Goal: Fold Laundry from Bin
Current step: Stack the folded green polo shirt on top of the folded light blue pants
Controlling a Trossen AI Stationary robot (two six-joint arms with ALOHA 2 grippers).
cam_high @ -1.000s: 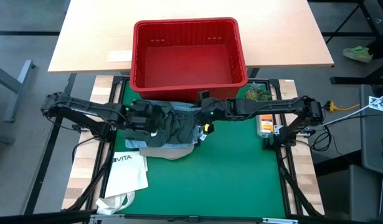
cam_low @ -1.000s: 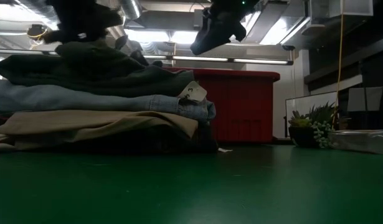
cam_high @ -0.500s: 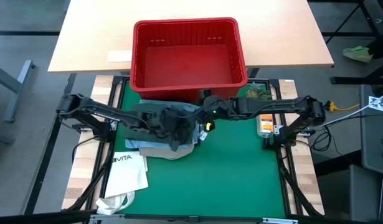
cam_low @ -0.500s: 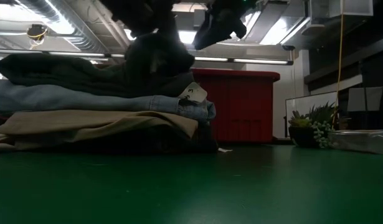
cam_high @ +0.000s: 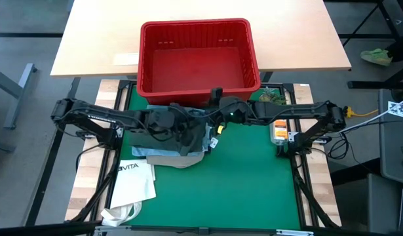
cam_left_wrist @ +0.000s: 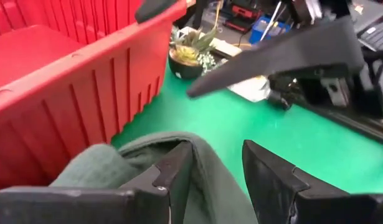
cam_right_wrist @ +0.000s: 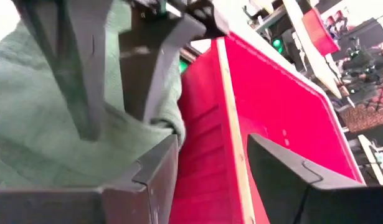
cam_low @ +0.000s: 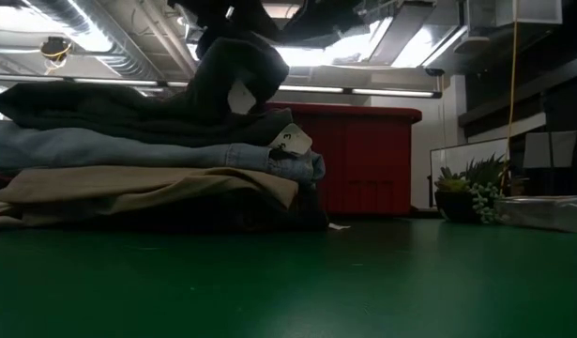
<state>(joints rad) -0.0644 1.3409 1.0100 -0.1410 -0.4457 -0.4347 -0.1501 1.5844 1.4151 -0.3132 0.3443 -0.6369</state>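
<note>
Open around a fold of soft dark green cloth (cam_left_wrist: pixel 203 165), the left gripper (cam_left_wrist: pixel 216 171) is above stacked denim and khaki trousers (cam_low: pixel 147 183); right gripper (cam_right_wrist: pixel 210 168) gapes beside the slotted red plastic bin (cam_high: pixel 194 56).

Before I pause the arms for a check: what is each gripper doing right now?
Left gripper: open around a fold of the dark green piece.
Right gripper: open, holding nothing, beside the bin.

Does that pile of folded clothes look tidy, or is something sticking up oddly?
One thing stands out: on the stack of folded laundry, the dark green piece on top is pulled up into a peak at its right end. The left gripper is open around that fold. The red bin behind looks empty.
</note>
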